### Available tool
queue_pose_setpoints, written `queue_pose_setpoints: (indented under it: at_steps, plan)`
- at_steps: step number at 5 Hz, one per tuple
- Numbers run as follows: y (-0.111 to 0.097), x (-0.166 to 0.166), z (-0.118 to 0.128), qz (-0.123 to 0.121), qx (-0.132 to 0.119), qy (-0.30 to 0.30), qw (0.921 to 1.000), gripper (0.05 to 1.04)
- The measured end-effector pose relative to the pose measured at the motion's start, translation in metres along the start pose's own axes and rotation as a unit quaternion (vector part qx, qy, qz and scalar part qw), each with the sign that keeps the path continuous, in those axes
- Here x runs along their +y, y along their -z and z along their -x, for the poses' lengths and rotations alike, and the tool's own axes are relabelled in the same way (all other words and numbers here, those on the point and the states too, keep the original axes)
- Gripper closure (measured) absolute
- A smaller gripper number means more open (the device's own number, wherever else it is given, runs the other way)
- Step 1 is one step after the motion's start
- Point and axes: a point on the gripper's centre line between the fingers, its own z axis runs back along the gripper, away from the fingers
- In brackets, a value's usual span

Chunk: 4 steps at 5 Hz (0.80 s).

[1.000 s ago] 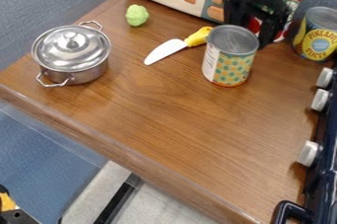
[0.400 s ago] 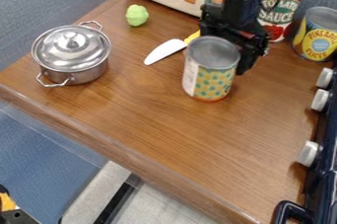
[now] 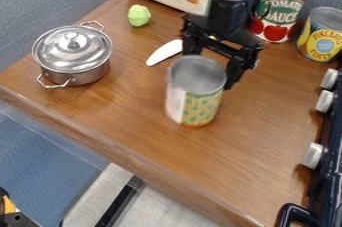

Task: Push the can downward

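The claw [image 3: 211, 68], spread apart, sits at the far side of the upright can [image 3: 195, 96], apparently to push it toward the near edge of the counter [image 3: 260, 146].

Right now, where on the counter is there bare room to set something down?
Bare counter lies between the dotted can and the stove, and between that can and the pot. It is crowded behind the dotted can, where the end effector hangs near the knife, and by the wall, around the red can and yellow can.
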Motion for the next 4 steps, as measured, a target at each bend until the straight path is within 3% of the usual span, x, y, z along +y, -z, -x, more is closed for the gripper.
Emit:
queue_pose_setpoints:
  at_steps: [1, 3, 4]
  plan:
    - [0.000, 0.001, 0.021, -0.003, 0.017, -0.004, 0.9998, 0.084]
    - [-0.011, -0.006, 0.030, -0.020, 0.006, 0.004, 0.9998, 0.085]
    - [-0.025, -0.006, 0.021, 0.000, -0.001, 0.012, 0.9999, 0.085]
